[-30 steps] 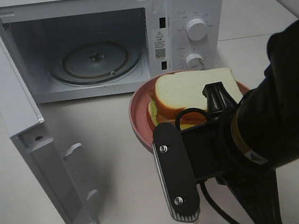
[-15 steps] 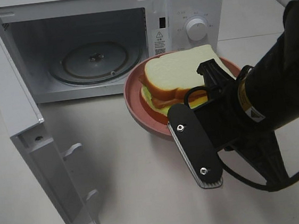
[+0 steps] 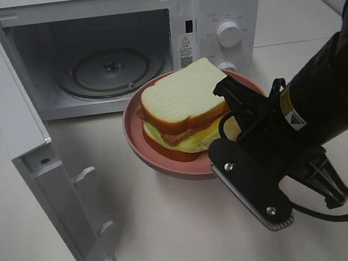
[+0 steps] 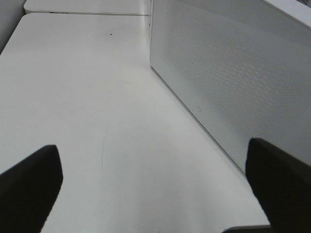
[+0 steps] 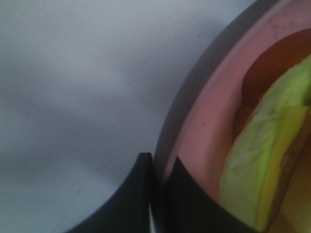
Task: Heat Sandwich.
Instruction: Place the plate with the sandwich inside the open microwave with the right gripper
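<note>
The one plate (image 3: 136, 134) carrying one sandwich (image 3: 180, 98) moved left; right end effector (image 5: 159, 190) pinches its rim, left end effector (image 4: 155, 188) spread wide.

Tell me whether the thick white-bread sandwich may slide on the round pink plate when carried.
Probably it can slide: the sandwich lies loose on the smooth pink plate, which the right gripper pinches at one rim only. Tall and layered, its top slice may shift. It looks foam-like, so likely light.

Sandwich (image 5: 252, 160) cropped in right wrist view
</note>
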Tool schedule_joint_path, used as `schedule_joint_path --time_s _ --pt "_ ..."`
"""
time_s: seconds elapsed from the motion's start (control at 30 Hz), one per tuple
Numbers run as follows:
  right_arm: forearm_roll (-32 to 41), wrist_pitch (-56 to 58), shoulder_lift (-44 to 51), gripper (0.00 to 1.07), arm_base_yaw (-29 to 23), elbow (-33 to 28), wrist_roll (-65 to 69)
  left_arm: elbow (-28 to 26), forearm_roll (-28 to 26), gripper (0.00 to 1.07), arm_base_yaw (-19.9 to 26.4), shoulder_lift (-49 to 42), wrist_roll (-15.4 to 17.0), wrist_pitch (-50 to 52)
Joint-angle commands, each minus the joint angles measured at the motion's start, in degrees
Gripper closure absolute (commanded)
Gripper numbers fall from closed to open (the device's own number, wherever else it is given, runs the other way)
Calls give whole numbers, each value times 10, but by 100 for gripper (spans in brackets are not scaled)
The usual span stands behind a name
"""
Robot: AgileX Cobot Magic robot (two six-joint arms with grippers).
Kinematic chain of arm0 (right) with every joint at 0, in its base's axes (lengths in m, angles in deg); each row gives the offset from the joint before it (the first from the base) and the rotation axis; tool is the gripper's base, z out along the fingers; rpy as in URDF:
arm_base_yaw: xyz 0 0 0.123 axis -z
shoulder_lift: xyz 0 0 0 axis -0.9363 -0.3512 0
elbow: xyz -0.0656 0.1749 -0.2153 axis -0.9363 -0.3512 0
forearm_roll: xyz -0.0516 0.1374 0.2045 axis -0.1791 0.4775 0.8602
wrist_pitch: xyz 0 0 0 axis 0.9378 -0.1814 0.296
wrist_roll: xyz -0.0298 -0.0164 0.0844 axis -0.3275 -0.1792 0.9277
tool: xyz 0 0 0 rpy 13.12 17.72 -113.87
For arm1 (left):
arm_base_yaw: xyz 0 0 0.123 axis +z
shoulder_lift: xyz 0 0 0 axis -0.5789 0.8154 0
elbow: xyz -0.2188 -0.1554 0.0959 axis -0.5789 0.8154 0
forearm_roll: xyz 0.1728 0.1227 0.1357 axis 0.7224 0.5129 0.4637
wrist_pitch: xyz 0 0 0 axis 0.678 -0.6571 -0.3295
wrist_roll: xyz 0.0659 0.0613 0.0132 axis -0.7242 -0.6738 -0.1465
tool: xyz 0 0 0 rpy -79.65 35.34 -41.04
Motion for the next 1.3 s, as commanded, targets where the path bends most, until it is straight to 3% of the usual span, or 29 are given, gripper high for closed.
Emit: schedule_joint_path --time_s 0.03,0.2,0.5,0.73,1.3 --pt "1 -23 5 107 3 0 -30 2 -5 10 -2 -11 -1 3" --pt "22 -28 5 107 5 0 -68 2 -5 10 -2 -11 -1 3" --pt "96 -46 1 107 53 0 -148 2 -5 10 -2 -11 -1 3" --pt "180 -52 -13 107 77 15 -232 2 -5 10 -2 -11 -1 3" --pt "211 -52 -88 107 74 99 -260 2 -5 10 -2 -11 -1 3"
